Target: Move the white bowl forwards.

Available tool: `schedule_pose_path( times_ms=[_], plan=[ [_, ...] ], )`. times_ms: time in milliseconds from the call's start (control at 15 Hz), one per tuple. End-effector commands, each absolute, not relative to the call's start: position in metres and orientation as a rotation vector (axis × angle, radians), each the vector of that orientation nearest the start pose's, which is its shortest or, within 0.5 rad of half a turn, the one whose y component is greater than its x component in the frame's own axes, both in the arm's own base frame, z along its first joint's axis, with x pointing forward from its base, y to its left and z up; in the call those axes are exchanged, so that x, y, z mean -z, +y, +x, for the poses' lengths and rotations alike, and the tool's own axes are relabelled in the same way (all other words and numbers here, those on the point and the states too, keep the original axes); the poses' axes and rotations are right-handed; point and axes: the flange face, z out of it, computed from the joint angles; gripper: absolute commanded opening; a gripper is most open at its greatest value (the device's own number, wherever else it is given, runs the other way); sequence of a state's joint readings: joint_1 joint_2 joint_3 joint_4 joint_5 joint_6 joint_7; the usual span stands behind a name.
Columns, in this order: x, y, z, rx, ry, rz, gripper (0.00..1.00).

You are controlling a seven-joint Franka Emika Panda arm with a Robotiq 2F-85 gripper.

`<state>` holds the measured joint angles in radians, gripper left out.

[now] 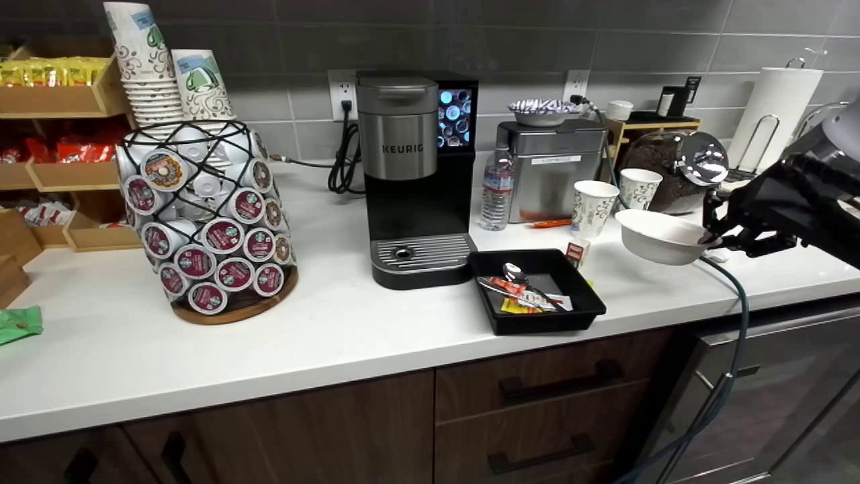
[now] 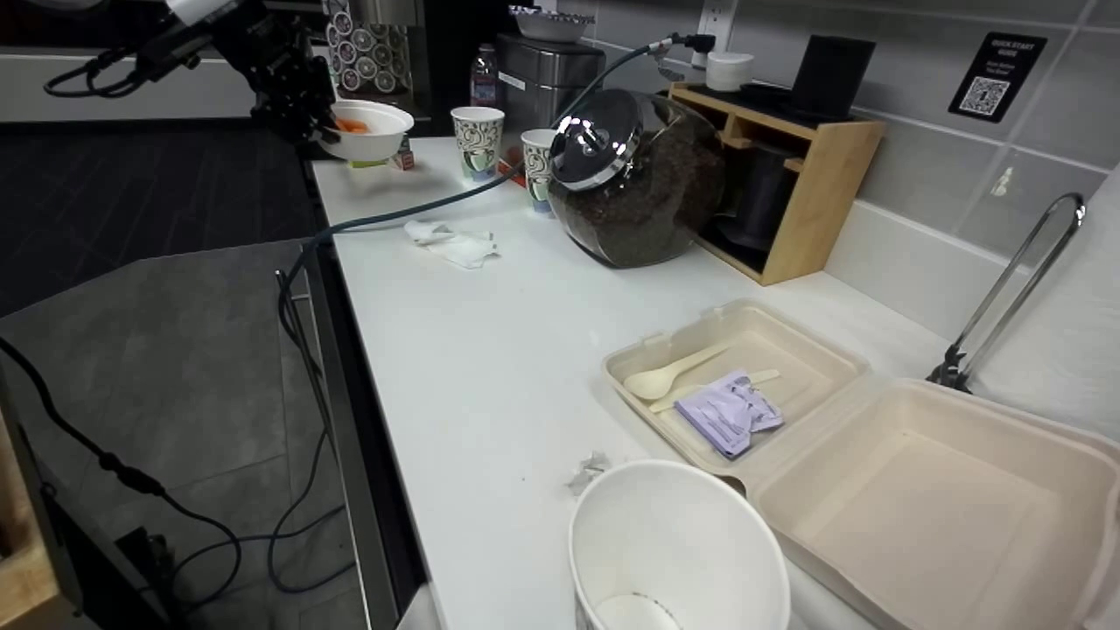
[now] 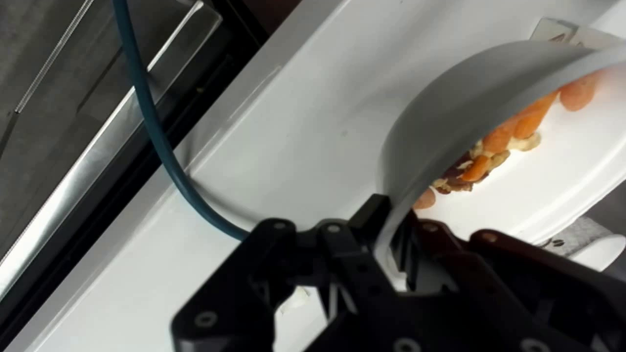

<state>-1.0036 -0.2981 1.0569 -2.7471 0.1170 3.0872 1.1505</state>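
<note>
The white bowl (image 1: 662,236) is held in the air above the counter, near its front edge and to the right of the black tray. It is slightly tilted. It also shows in an exterior view (image 2: 385,131) with orange pieces inside. In the wrist view the bowl (image 3: 455,107) holds orange chunks and brown nut-like bits. My gripper (image 1: 713,238) is shut on the bowl's rim, one finger outside the wall and one inside. The gripper also shows in an exterior view (image 2: 325,136) and in the wrist view (image 3: 392,217).
A black tray (image 1: 591,302) with packets and a spoon stands by the coffee maker (image 1: 403,134). Two paper cups (image 1: 592,205) and a glass jar (image 2: 630,210) stand behind the bowl. A teal hose (image 2: 394,214) crosses the counter and hangs over its front edge.
</note>
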Motion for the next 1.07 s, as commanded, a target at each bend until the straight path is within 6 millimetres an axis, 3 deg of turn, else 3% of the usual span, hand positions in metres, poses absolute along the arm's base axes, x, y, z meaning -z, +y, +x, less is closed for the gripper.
schedule_pose_path(
  times_ms=[0,467,533,667,800,1000],
  plan=[
    [-0.313,0.000,0.431,0.898,1.713,-2.477,0.02],
    [-0.278,0.012,0.447,0.927,1.758,-2.497,0.02],
    [-0.276,0.013,0.453,0.931,1.763,-2.488,0.32],
    [-0.273,0.013,0.463,0.938,1.774,-2.468,0.39],
    [-0.276,0.009,0.470,0.926,1.792,-2.473,0.55],
    [-0.295,0.006,0.471,0.874,1.774,-2.498,0.77]
  ],
)
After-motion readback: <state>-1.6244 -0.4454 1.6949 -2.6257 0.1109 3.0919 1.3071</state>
